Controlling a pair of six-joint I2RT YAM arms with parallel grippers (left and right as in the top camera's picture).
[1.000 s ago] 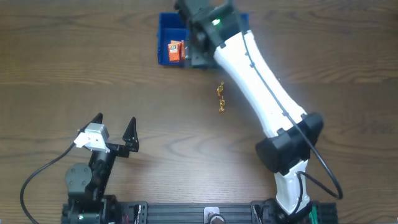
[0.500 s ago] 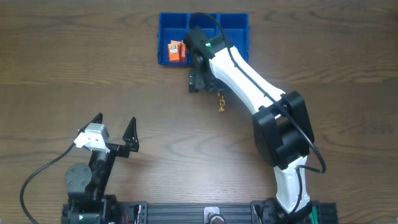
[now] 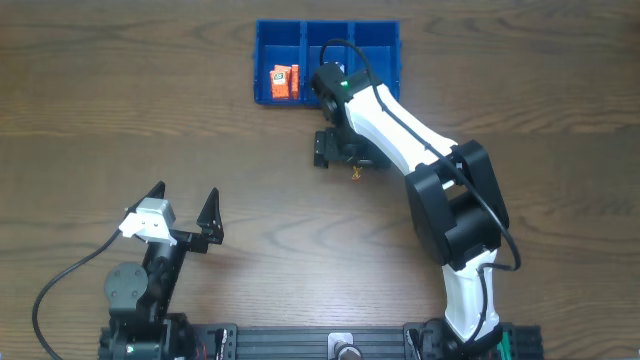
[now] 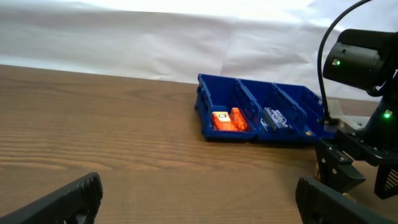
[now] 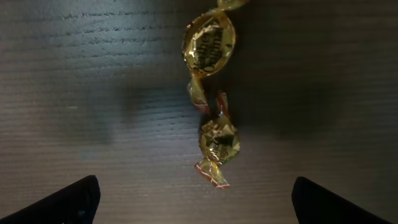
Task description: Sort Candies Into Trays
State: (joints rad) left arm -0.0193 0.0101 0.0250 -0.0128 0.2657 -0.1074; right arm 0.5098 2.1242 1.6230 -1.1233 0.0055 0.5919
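Candies part-sorted only. Orange pieces (image 3: 284, 82) already lying in the end compartment of the blue tray (image 3: 261, 60), a dark-wrapped one (image 4: 273, 118) in the middle compartment. Two gold-wrapped candies (image 5: 209, 50) not yet sorted, out on the counter (image 3: 150, 120) near the tray, wrapper tails touching. Right jaws spread wide, low over that pair, gripping nothing. Left jaws spread too, empty, well apart from the tray. Judged roughly midway: both gold ones yet to be picked up and dropped into a compartment.

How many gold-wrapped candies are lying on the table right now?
2. One gold candy and a second gold candy lie end to end, wrappers touching, on the table beneath the open right hand. Its arm may hide others.
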